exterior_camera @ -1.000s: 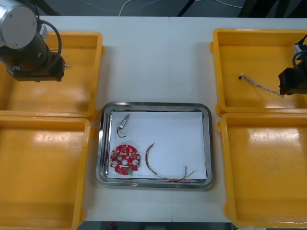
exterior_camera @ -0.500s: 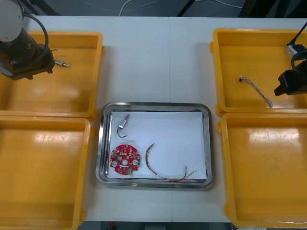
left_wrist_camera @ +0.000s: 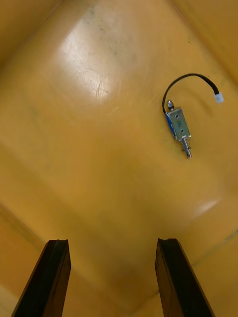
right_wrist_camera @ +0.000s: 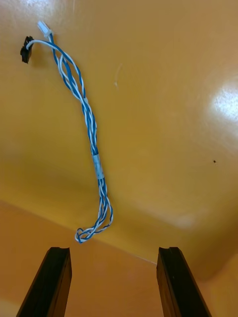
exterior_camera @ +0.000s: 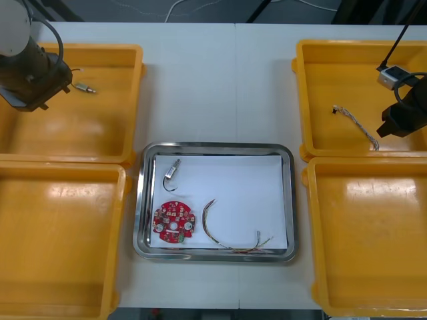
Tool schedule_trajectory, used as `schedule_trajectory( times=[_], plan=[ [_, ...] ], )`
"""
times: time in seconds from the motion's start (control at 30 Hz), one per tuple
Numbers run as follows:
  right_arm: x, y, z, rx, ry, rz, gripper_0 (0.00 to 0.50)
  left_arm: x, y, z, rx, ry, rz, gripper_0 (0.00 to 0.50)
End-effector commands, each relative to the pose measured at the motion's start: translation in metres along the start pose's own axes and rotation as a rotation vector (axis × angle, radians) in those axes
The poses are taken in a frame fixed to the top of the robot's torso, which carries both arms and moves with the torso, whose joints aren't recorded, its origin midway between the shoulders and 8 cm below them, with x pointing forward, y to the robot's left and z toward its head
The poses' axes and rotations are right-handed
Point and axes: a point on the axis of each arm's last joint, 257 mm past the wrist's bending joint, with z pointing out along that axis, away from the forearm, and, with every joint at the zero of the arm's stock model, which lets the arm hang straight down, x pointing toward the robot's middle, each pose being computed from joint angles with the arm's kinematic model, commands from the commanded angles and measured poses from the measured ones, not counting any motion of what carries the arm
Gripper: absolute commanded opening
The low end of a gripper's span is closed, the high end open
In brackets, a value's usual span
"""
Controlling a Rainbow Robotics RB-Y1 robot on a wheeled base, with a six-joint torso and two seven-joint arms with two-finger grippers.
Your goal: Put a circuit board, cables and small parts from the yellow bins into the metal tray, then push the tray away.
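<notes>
The metal tray (exterior_camera: pixel 291 200), white inside, holds a round red circuit board (exterior_camera: pixel 173 223), a small metal part (exterior_camera: pixel 172 173) with a black lead, and a red and yellow cable (exterior_camera: pixel 233 241). A twisted blue and white cable (exterior_camera: pixel 357 124) lies loose on the floor of the far right yellow bin (exterior_camera: pixel 333 67). My right gripper (right_wrist_camera: pixel 114 282) hangs open above that cable's (right_wrist_camera: pixel 92 143) near end, not touching it. My left gripper (left_wrist_camera: pixel 113 280) is open over the far left bin (exterior_camera: pixel 100 133), a short way from a small metal part (left_wrist_camera: pixel 179 126) with a black lead.
The near left bin (exterior_camera: pixel 60 253) and near right bin (exterior_camera: pixel 367 247) flank the tray. My left arm (exterior_camera: pixel 28 67) is over the far left bin's outer end, my right arm (exterior_camera: pixel 405 113) over the far right bin's outer edge.
The right gripper has opened and let go of the blue and white cable, which now lies in the bin. The left arm shifted outward, uncovering the small metal part.
</notes>
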Motion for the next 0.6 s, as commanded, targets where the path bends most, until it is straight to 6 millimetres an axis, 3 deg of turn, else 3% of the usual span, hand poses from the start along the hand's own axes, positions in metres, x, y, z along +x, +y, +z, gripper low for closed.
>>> schedule_trajectory(
  times=[0.03,0.3,0.6],
  plan=[
    [-0.026,0.0,-0.009,0.038,-0.034,-0.081,0.5,-0.041,-0.033,-0.026,0.094,-0.039,-0.12,0.5],
    [-0.032,0.012,0.014,0.02,-0.049,-0.083,0.5,-0.067,-0.057,-0.017,0.152,-0.072,-0.219,0.5],
    [-0.038,0.02,0.036,0.012,-0.071,-0.078,0.5,-0.072,-0.069,0.007,0.18,-0.072,-0.289,0.5]
  ],
)
